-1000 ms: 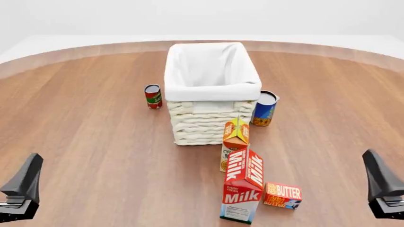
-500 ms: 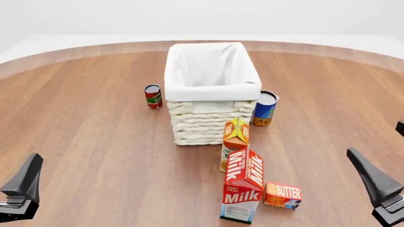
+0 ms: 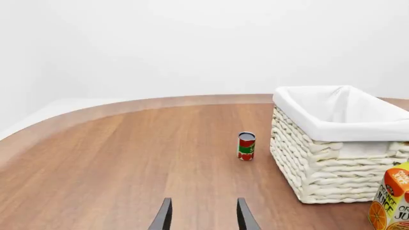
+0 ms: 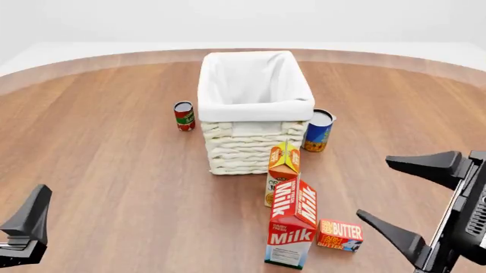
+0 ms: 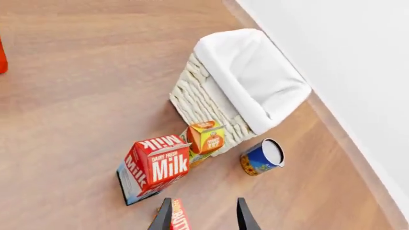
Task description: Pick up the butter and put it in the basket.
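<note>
The small flat red-orange butter box (image 4: 340, 234) lies flat on the wooden worktop (image 4: 114, 170) — long axis roughly left-right, beside the open right claw (image 4: 395, 196); the left claw (image 3: 203, 218) seems open too.

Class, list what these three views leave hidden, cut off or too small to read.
- Butter: right wrist view, cut by the picture's edge; only a strip shows.
- Juice carton: front view, lower half behind the milk carton.
- Basket floor: every view, hidden by its own walls.
- Red can label: left wrist view, too small to read.
- Left gripper: front view, cut by the edge.
</note>
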You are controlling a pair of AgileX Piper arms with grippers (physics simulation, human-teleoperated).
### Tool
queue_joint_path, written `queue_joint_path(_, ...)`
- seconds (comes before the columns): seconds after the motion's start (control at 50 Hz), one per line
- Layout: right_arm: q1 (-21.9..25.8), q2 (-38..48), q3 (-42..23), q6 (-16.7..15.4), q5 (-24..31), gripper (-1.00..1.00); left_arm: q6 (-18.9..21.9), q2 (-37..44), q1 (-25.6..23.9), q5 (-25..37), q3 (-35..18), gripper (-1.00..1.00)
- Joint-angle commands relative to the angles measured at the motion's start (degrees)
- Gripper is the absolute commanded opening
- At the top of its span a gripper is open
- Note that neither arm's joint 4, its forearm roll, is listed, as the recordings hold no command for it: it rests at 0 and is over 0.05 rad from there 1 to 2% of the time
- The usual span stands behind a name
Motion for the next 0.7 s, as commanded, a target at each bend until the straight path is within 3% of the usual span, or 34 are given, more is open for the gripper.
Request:
queue_joint_path(0.02, 8.9, 5.1, -3.9, 3.7, 6.3, 1.0, 0.0, 0.0, 0.0, 0.0, 0.0, 1.0)
queue_joint_path(0.16, 9.3, 7.7, -7.0, 5.4, 10.4, 1.0, 0.0, 0.0, 0.0, 0.0, 0.0, 1.0)
queue_joint_path(0.24, 6.2, 10.0, -4.8, 1.7, 11.0, 1.0, 0.0, 0.0, 0.0, 0.0, 0.0, 1.0)
queue_joint_path(0.38, 7.3, 12.8, -5.9, 2.7, 12.0, 1.0, 0.0, 0.0, 0.0, 0.0, 0.0, 1.0)
queue_joint_path(0.7, 7.0, 19.2, -5.9, 0.1, 13.4, 1.0, 0.0, 0.0, 0.0, 0.0, 0.0, 1.0)
